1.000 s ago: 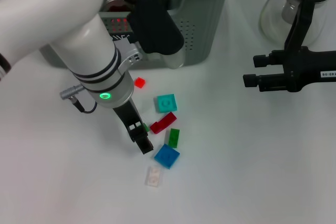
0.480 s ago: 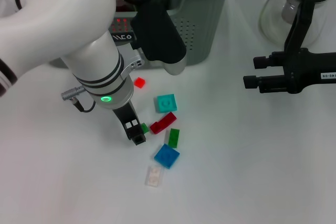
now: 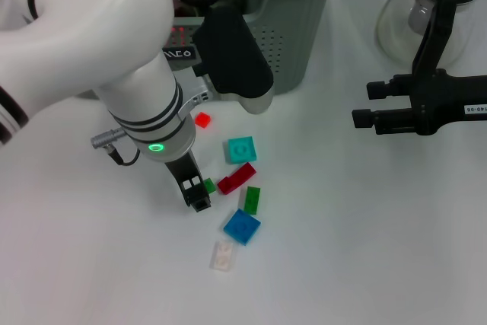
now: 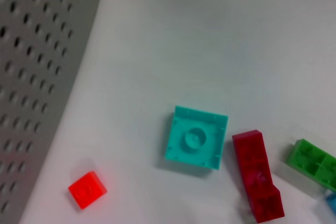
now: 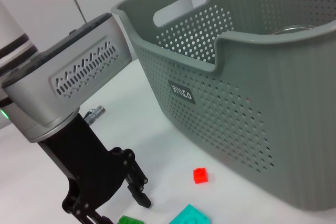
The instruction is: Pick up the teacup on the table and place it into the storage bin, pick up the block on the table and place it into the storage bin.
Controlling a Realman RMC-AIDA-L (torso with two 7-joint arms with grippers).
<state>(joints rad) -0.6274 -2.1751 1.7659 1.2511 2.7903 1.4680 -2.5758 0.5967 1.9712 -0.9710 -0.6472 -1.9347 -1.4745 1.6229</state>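
Left gripper (image 3: 199, 197): down at the table among the scattered blocks, fingertips beside a small green block (image 3: 209, 186); whether it grips anything, I cannot tell.
Blocks: teal square (image 3: 241, 149), dark red bar (image 3: 237, 178), green brick (image 3: 251, 199), blue square (image 3: 241, 226), clear piece (image 3: 222, 256), small red cube (image 3: 202, 119).
Storage bin (image 3: 293, 32): behind the blocks, near the red cube.
Right gripper (image 3: 364, 104): parked well apart, fingers spread apart.

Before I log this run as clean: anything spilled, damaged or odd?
Nothing looks damaged or spilled. The blocks lie loosely scattered on the table before the storage bin, flat but at mixed angles. The left gripper sits low beside a small green block.
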